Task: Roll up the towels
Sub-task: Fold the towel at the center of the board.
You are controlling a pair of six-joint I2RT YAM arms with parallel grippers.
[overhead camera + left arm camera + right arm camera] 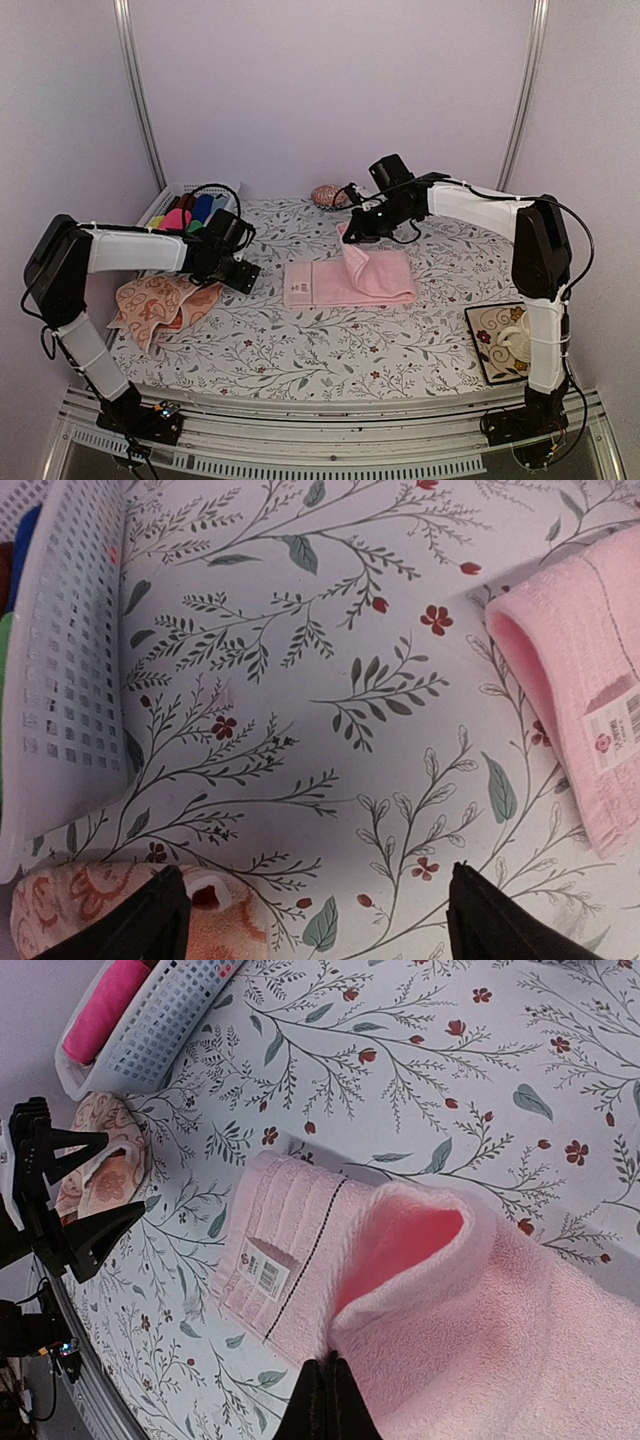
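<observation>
The plain pink towel (345, 283) lies folded in the middle of the table. My right gripper (353, 233) is shut on its far right corner and holds that corner lifted, so the cloth curls over; the right wrist view shows the pinched fold (420, 1290) and the towel's white label (262, 1270). The peach-orange patterned towel (155, 303) lies crumpled at the left. My left gripper (232, 272) hovers open and empty just right of it; its fingers (140, 925) stand wide apart, with the peach-orange towel (100, 915) under the left one and the pink towel (590, 680) to the right.
A white basket (165, 200) with bright rolled cloths (190, 213) stands at the back left, its wall close in the left wrist view (70, 660). A small pinkish object (326, 195) lies at the back centre. A patterned tray with a cup (505, 338) sits at the front right.
</observation>
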